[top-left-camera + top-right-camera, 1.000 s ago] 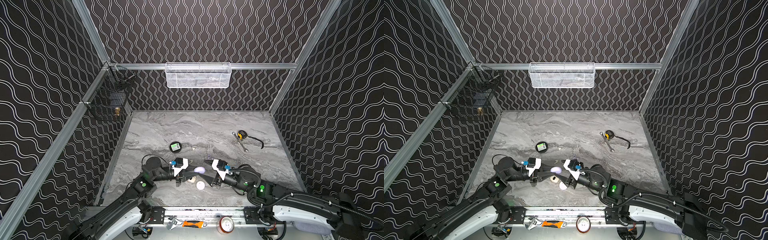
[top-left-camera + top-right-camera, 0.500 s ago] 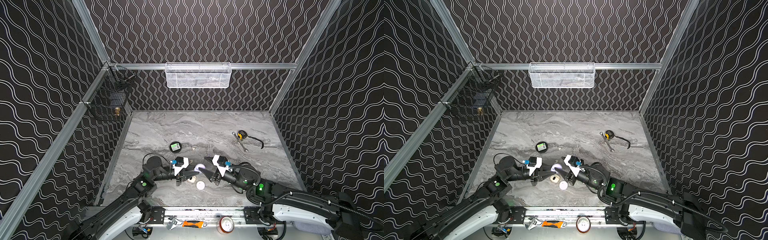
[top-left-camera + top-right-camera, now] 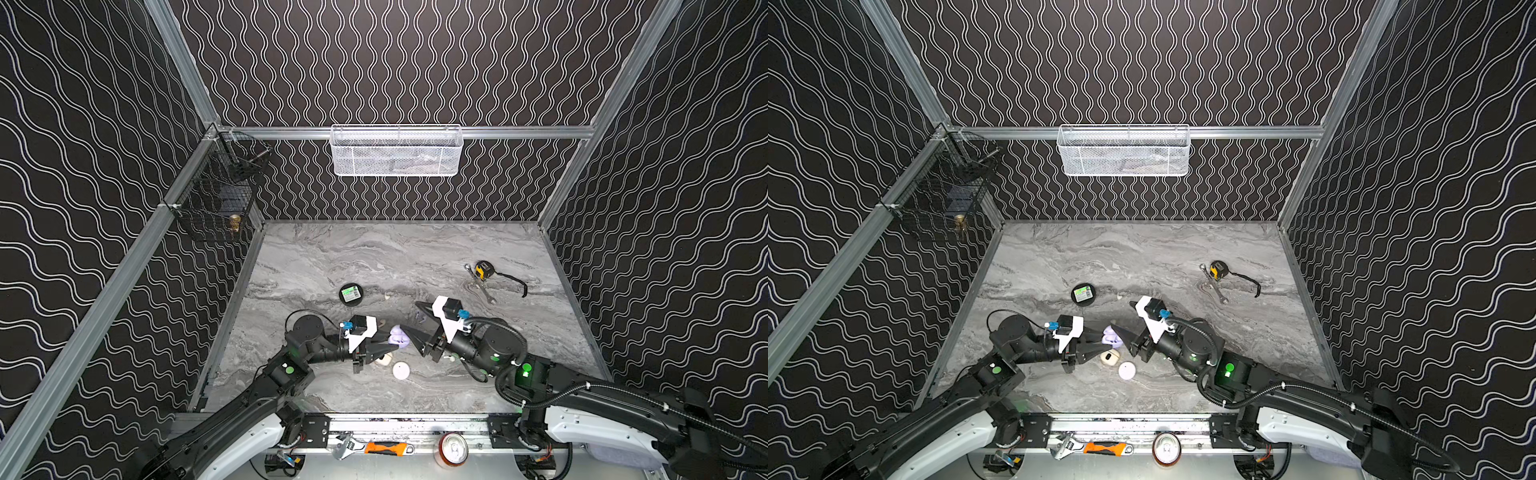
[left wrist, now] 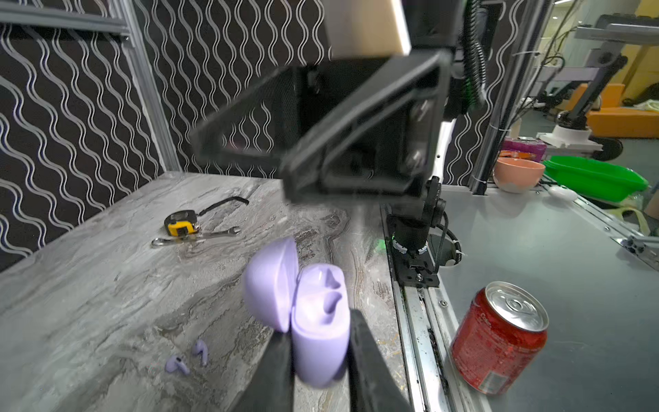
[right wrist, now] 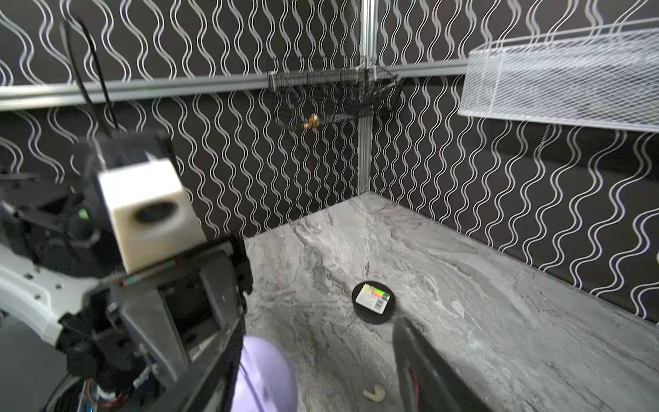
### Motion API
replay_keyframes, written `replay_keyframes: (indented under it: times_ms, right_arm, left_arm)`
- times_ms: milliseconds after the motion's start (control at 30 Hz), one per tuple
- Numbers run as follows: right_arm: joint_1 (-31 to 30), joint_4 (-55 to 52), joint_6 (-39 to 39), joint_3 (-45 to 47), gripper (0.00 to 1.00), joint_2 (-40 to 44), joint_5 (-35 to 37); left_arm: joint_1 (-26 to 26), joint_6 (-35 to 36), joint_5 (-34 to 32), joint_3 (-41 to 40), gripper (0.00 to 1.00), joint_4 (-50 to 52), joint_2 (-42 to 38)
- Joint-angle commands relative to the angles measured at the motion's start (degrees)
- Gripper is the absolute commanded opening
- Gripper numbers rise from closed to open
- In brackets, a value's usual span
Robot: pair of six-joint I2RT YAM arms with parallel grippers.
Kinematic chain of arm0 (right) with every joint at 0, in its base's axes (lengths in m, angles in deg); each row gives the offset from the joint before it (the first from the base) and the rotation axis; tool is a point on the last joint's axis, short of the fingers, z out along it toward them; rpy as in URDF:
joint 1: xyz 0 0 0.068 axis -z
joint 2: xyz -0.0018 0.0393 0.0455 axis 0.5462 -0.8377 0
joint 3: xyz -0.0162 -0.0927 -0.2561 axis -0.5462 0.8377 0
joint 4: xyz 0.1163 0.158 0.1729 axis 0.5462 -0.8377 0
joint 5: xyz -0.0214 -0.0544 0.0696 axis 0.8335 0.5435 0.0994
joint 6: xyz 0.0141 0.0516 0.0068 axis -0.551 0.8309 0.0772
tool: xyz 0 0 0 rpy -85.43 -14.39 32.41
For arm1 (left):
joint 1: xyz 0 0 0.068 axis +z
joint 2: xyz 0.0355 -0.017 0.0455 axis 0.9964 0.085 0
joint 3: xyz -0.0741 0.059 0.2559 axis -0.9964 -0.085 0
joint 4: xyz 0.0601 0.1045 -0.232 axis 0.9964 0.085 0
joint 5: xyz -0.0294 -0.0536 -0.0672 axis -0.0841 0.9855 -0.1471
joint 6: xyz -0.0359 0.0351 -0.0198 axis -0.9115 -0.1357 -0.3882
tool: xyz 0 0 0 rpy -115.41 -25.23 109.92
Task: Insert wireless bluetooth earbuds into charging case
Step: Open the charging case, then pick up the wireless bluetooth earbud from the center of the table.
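Gripping the lilac charging case [image 4: 321, 353] by its body, the left pincer [image 4: 318, 324] holds it lengthwise along its fingers, mouth pointing up and lid [image 4: 271, 285] swung open. The right pincer [image 3: 410, 315] faces it, spread open close by. Two lilac earbuds [image 4: 177, 364] lie flat on the surface [image 4: 107, 285] below, stems toward the left arm. A cream earbud [image 5: 374, 393] lies just ahead of the right pincer.

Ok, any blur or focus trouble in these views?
Left wrist view: right gripper smeared, case soft, can crisp. Right wrist view: left arm near the lens blurred, puck sharp. Both top views: sharp, evenly lit.
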Motion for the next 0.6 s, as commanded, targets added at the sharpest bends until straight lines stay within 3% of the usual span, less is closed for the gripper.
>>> replay_keyframes:
  times_ms: [0, 200, 333, 433, 567]
  right_arm:
    - [0.2, -3.0, 8.2, -2.7, 0.70, 2.1, 4.3]
    - [3.9, -16.0, 18.8, -7.5, 0.69, 0.6, 17.4]
    - [10.0, -22.3, 26.4, -8.8, 0.66, -4.0, 15.9]
    - [12.0, -24.8, 29.8, -9.2, 0.64, -8.1, 13.8]
    - [12.5, -23.1, 32.4, -7.8, 0.64, -15.2, 10.3]
  left_arm:
    - [0.0, -7.9, -3.2, -1.0, 0.00, -9.9, 1.4]
    - [0.1, -12.1, -16.7, -1.0, 0.00, -1.6, -1.8]
    - [0.1, -7.4, -28.2, 0.8, 0.00, 8.2, -6.2]
    - [0.4, -8.2, -33.1, -3.5, 0.00, 4.0, -6.5]
    - [0.4, -3.4, -39.7, -7.0, 0.00, 3.2, -6.0]
